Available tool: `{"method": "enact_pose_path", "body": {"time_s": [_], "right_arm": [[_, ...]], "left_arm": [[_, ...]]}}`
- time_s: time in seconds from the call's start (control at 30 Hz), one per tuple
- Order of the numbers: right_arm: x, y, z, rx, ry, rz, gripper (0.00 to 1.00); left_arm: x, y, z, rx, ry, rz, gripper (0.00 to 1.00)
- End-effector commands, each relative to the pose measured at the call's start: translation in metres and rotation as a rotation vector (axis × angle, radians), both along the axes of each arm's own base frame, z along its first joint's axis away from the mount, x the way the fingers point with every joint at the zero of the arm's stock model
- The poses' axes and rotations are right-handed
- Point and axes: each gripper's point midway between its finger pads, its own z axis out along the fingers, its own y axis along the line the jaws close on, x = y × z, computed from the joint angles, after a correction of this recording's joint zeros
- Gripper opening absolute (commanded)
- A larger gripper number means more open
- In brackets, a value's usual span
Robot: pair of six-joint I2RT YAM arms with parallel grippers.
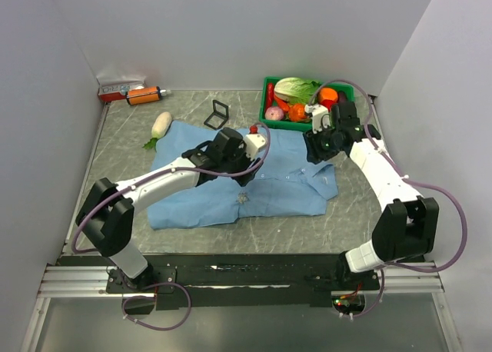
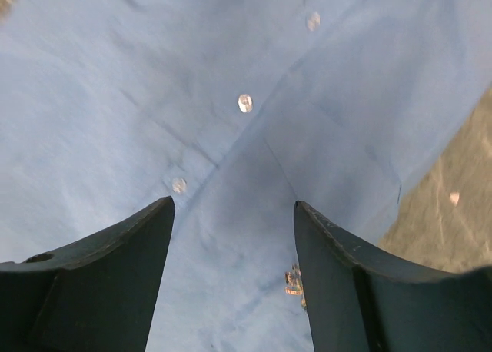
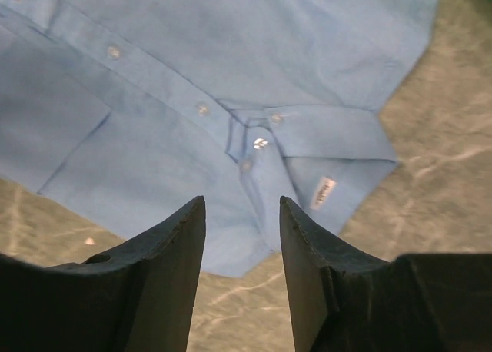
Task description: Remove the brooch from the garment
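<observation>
a large light blue button-up shirt (image 1: 192, 206) of thin wrinkled cloth lies spread flat on the grey marbled table (image 1: 123, 156). the tiny coppery-pink metallic brooch (image 2: 294, 281) sits on the cloth toward the shirt's near edge, about midway along it; in the left wrist view it is just beside the inner face of one finger. the left gripper (image 2: 234, 204) hangs over the row of white buttons, fingers apart with only cloth between them. the right gripper (image 3: 242, 200) hovers over the collar at the shirt's right end, near the small white neck label (image 3: 324, 192), fingers apart and holding nothing. a green basket of vegetables (image 1: 266, 102) stands at the far right, and a white radish (image 1: 160, 125) lies by the shirt's far left corner.
</observation>
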Motion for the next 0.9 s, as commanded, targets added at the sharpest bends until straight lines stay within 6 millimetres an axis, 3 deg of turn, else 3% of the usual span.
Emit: {"method": "enact_pose_path", "body": {"time_s": [0.0, 0.13, 0.17, 0.23, 0.27, 0.3, 0.33, 0.37, 0.4, 0.43, 0.5, 0.53, 0.57, 0.7, 0.87], "right_arm": [[0.015, -0.006, 0.048, -0.06, -0.203, 0.037, 0.51], [0.017, 0.007, 0.084, 0.028, -0.336, 0.053, 0.54], [0.012, 0.008, 0.078, 0.037, -0.336, 0.053, 0.55], [0.004, 0.014, 0.09, 0.085, -0.418, 0.068, 0.66], [-0.004, 0.014, 0.073, 0.094, -0.395, 0.061, 0.75], [-0.009, 0.015, 0.07, 0.106, -0.401, 0.056, 0.78], [-0.015, 0.016, 0.078, 0.13, -0.438, 0.046, 0.78], [-0.023, 0.015, 0.063, 0.132, -0.41, 0.037, 0.78], [-0.03, 0.013, 0.067, 0.141, -0.436, 0.027, 0.79], [-0.037, 0.012, 0.053, 0.147, -0.413, 0.012, 0.79], [-0.048, 0.01, 0.049, 0.17, -0.422, 0.007, 0.79], [-0.052, 0.004, 0.037, 0.178, -0.394, -0.025, 0.79], [-0.054, 0.001, 0.034, 0.186, -0.378, -0.042, 0.8], [-0.059, -0.014, 0.023, 0.179, -0.33, -0.099, 0.8], [-0.056, -0.008, 0.024, 0.211, -0.316, -0.088, 0.8]], "left_arm": [[0.021, -0.02, 0.052, -0.043, -0.132, 0.013, 0.7], [0.024, -0.019, 0.045, 0.063, -0.154, -0.058, 0.72], [0.025, -0.013, 0.043, 0.099, -0.137, -0.066, 0.72], [0.026, -0.01, 0.037, 0.127, -0.121, -0.109, 0.71], [0.026, -0.005, 0.037, 0.138, -0.107, -0.102, 0.7], [0.024, -0.005, 0.033, 0.144, -0.084, -0.107, 0.7], [0.028, -0.006, 0.04, 0.141, -0.081, -0.085, 0.7], [0.032, -0.006, 0.034, 0.152, -0.052, -0.049, 0.69], [0.028, -0.001, 0.028, 0.16, 0.017, 0.008, 0.68], [0.035, -0.001, 0.033, 0.162, 0.013, 0.055, 0.67], [0.031, -0.001, 0.04, 0.162, -0.02, 0.081, 0.67], [0.024, 0.006, 0.03, 0.204, -0.033, 0.072, 0.67], [0.018, 0.008, 0.032, 0.23, -0.067, 0.048, 0.68], [0.004, 0.02, -0.001, 0.322, 0.026, 0.034, 0.67], [-0.013, 0.006, -0.014, 0.34, 0.047, -0.048, 0.66]]}}
